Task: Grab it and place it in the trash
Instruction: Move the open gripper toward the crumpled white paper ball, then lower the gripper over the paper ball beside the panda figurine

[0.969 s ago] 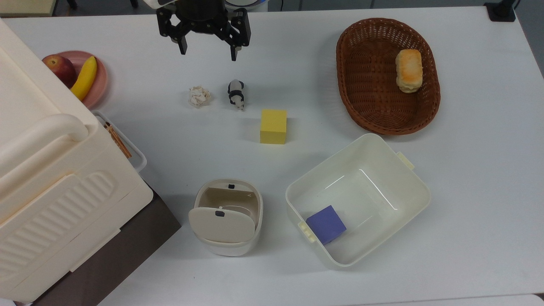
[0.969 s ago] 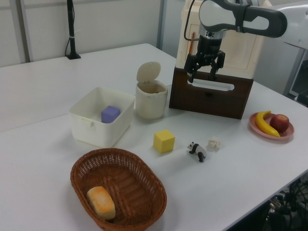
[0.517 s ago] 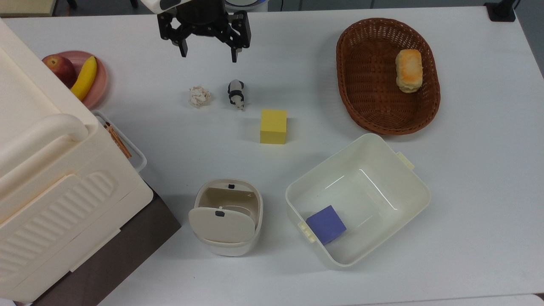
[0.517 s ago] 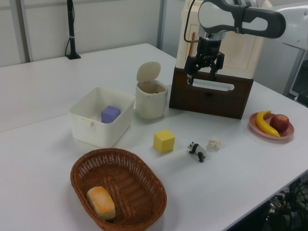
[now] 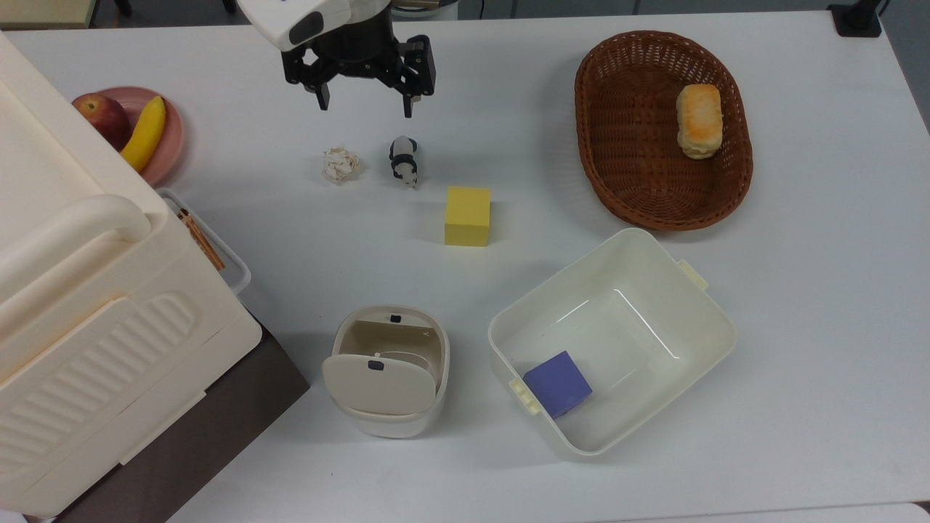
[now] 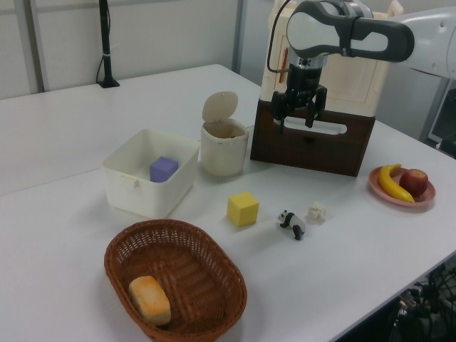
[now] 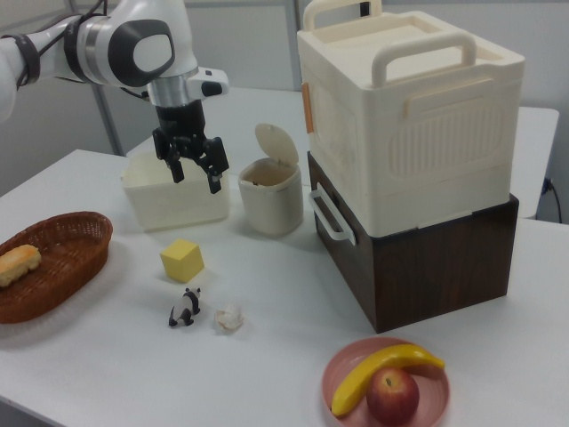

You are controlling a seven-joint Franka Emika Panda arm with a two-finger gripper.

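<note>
Crumpled off-white paper ball [image 5: 341, 164] lies on the white bench [image 5: 508, 131], just beside the small black-and-white panda figurine [image 5: 403, 160], which stands at its right in the top view. A yellow foam cube [image 5: 467, 216] sits a little further to that side. The black two-finger claw [image 5: 364, 107] hangs in the air above the bench with its fingers spread wide and nothing between them. In the top view the paper ball is below the claw and slightly to the top view's left of its middle, while the panda is under the other finger's side. So I judge the claw must shift toward the top view's left and then go down, otherwise one finger may strike the panda. The ball has no clear long axis, so any grip direction should serve. The small rounded cream plastic bin [image 5: 389, 370] stands well apart, lower in the top view, with its flap lid [image 5: 378, 383] tipped open.
</note>
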